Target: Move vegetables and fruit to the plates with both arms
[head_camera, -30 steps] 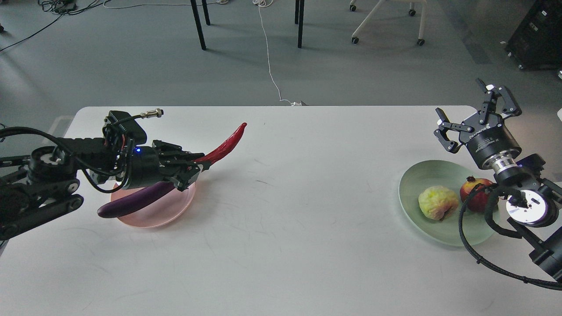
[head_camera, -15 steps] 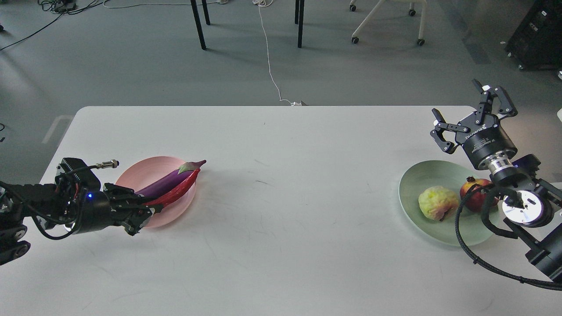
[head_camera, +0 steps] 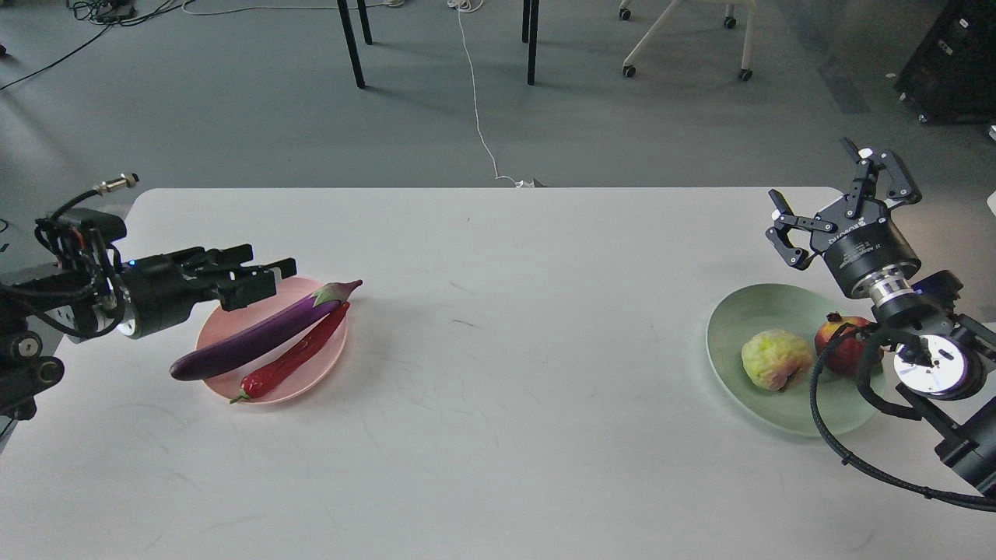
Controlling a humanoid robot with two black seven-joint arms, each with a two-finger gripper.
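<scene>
White table (head_camera: 498, 350): left claw (head_camera: 264, 274) open, empty, above pink plate (head_camera: 327, 354); right claw (head_camera: 836, 206) wide open, empty.

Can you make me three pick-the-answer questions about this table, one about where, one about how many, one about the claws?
1. Where does the chili lie?
A. on the pink plate beside the eggplant
B. on the green plate
C. on the floor

2. How many fruits are on the green plate?
A. one
B. two
C. four

3. What is the left gripper doing?
A. squeezing the chili
B. holding the eggplant
C. holding nothing, above the plate's far rim

Answers:
1 A: the chili lies along the eggplant on the pink plate.
2 B: a yellow-green fruit and a red fruit sit there.
3 C: its fingers are off both vegetables; the right gripper is open and empty too.
</scene>
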